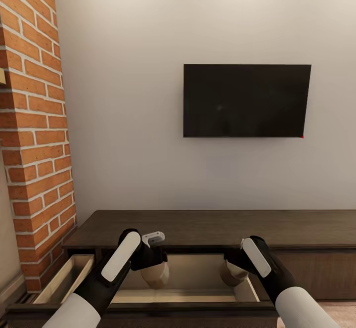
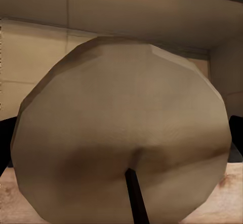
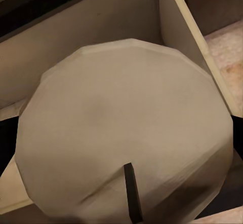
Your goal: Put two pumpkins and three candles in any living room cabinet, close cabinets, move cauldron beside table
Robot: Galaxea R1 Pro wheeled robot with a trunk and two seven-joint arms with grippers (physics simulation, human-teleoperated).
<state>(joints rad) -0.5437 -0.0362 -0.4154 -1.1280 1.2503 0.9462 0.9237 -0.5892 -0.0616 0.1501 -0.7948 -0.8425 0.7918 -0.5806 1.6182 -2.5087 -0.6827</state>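
While both arms reach over the open drawer, the left tool holds a beige candle, and the right tool holds a second candle. Each tool is closed around its candle; in the wrist views the left candle and the right candle sit very close to the camera, each with a dark wick pointing toward it. Both candles hang inside the mouth of the drawer, above its pale floor and not yet resting on it, as far as one can judge.

This drawer belongs to the long dark cabinet under the television. A second drawer stands open beside the brick fireplace.

The step in hand seems to be the release of both candles. If they are let go from this height, they may roll, because their sides are rounded. The right candle is near the side wall of the drawer, so it could catch on the edge. When the arms go up, a finger could also knock the cabinet top. Both drawers will need closing afterwards.
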